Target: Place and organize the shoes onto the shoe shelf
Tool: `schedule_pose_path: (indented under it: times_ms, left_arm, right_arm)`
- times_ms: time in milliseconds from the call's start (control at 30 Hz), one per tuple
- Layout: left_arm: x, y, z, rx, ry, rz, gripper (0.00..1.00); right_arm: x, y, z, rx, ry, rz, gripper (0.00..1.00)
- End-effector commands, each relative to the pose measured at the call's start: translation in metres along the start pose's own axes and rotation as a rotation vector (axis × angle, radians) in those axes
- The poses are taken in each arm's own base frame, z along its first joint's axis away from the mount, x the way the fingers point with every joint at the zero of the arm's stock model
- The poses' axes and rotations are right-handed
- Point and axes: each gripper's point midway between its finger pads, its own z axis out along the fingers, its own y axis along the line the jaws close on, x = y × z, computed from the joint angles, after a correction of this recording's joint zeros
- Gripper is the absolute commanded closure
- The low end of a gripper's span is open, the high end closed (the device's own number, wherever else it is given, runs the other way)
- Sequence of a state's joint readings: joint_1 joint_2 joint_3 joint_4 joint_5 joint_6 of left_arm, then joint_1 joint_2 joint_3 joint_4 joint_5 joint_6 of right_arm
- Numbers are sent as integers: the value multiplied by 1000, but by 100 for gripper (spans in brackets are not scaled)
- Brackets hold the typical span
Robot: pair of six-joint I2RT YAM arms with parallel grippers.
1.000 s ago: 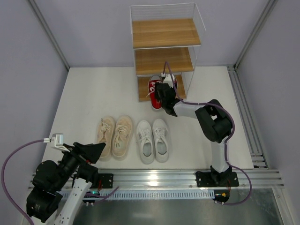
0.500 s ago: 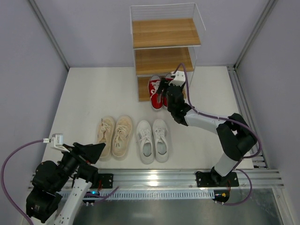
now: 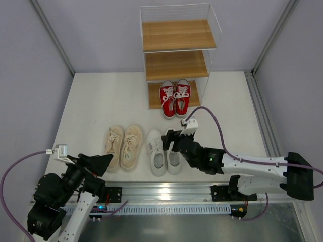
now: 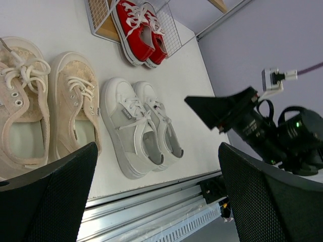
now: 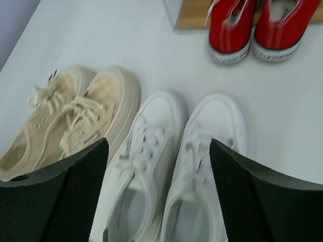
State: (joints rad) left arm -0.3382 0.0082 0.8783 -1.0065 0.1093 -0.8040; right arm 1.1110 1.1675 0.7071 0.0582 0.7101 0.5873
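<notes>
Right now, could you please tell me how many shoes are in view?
6. A red pair sits at the shelf's bottom board; a beige pair and a white pair lie side by side on the table. None appears hidden.

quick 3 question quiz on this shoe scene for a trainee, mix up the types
1. True or false: the red pair sits on the top board of the shoe shelf.
2. The right gripper is above: A the red pair, B the white pair, C the top board.
3. How many pairs are off the shelf?
Key: 1 false, it is on the bottom tier; 2 B; 3 two.
</notes>
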Motion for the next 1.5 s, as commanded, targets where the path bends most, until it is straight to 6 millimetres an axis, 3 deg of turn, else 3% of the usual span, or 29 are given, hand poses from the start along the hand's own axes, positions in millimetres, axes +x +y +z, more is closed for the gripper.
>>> schedule_pose_path:
  times_ms: [0, 67, 100, 267, 433, 767, 967, 1067, 1133, 1200, 1333, 1467]
  left_arm:
    - [0, -7, -5, 62, -29, 9, 0]
    - [1, -6, -2, 63, -26, 6, 0]
    - [1, -6, -2, 63, -26, 5, 0]
    - [4, -5, -2, 56, -13, -12, 0]
    - [5, -3, -6, 46, -7, -12, 0]
    - [9, 1, 0, 35, 6, -11, 0]
    - [11, 2, 1, 34, 10, -16, 0]
    - [11, 4, 0, 25, 10, -14, 0]
    - [11, 4, 0, 22, 9, -13, 0]
    - [12, 5, 0, 20, 13, -9, 0]
    - [11, 6, -3, 12, 10, -1, 0]
    - [11, 7, -4, 7, 9, 0, 0]
  right_arm:
    - [41, 7, -36, -4, 30, 85, 18]
    - [48, 12, -41, 22, -3, 110, 16]
    - [69, 18, -44, 32, 18, 63, 16]
    - [84, 28, -47, 149, -48, 69, 15]
    - [100, 33, -38, 183, -38, 57, 15]
    - [142, 26, -17, 164, 101, 75, 34]
    - [156, 48, -7, 48, 204, 52, 35]
    - [165, 49, -4, 57, 239, 36, 35]
    - [175, 39, 0, 98, 275, 15, 35]
    - [183, 34, 2, 123, 309, 32, 38]
    - [188, 14, 3, 198, 339, 32, 55]
    - [177, 7, 1, 233, 336, 23, 86]
